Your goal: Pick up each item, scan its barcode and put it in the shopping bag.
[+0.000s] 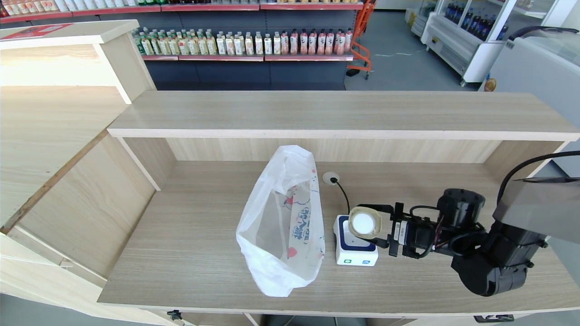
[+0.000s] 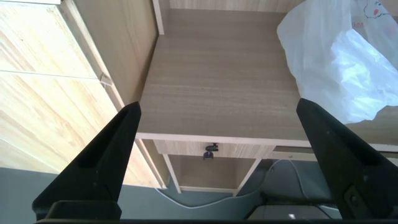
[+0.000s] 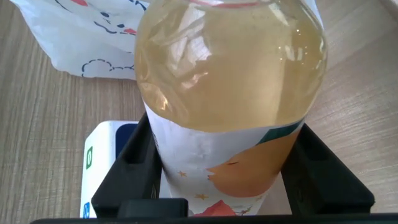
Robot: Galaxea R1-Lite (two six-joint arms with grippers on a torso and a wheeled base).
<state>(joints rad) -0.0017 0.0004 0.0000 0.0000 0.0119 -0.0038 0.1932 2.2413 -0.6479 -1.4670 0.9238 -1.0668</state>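
1. Our right gripper (image 1: 378, 225) has its fingers clamped on the labelled body of the bottle (image 1: 364, 222). It holds the bottle roughly upright, right above the scanner (image 1: 355, 249) on the tabletop (image 1: 190, 244), with the white cap facing up.
2. We judge the step in hand to be the scan. We cannot make out a barcode on the label from here, so we roll the wrist slowly and let the whole label sweep past the scanner's window.
3. We hold the bottle close over the scanner but apart from it, since a knock could shove the unit or tug its cable (image 1: 342, 192).
4. The bag sits just beside the scanner, on our left, and its mouth looks open upward. The carry after the scan should be short: lift over the rim, lower well inside, then release, because thin plastic folds easily.
5. Our left gripper (image 2: 217, 112) hangs empty with its fingers (image 2: 106, 162) apart, by the near left edge of the tabletop. It could steady the bag's rim if the rim sags.
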